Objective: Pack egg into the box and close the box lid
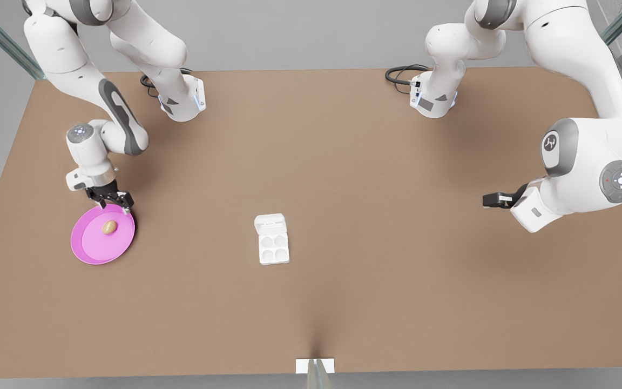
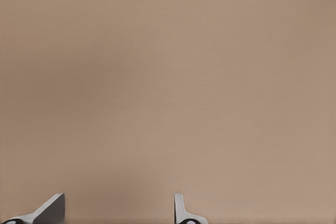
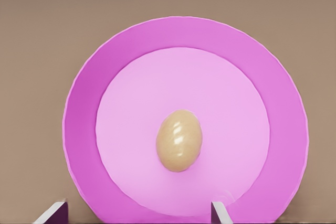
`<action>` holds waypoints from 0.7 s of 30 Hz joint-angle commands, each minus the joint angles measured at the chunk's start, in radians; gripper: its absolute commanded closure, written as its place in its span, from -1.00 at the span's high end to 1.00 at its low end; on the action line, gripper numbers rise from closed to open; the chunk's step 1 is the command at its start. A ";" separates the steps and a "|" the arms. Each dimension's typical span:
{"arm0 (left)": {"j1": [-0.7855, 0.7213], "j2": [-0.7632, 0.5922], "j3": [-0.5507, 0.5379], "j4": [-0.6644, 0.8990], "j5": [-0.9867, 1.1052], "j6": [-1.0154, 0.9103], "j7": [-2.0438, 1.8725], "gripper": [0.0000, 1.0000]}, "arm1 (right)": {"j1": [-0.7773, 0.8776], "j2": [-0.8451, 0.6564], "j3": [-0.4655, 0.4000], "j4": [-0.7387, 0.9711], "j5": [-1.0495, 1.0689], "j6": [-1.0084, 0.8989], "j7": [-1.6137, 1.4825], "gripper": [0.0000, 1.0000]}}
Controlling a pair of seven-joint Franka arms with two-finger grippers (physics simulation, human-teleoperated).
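Front view: the right gripper (image 1: 112,202) hangs over the round pink plate (image 1: 87,246), where the small tan-brown oval egg (image 1: 109,227) lies; the white four-cup box (image 1: 274,247) sits well apart at mid-tabletop (image 1: 397,281), its box lid (image 1: 269,222) folded open. The left gripper (image 1: 492,200) waits at the front view's right. Left wrist view: jaws spread over bare tabletop. Right wrist view: jaws wide, egg (image 3: 179,140) between their lines. Advice: descend centred, straddle the egg's short axis, close gently.
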 commanded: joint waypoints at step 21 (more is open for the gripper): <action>0.000 0.001 0.000 0.002 -0.003 0.000 -0.002 1.00 | -0.058 0.193 0.012 0.178 -0.005 -0.005 0.006 1.00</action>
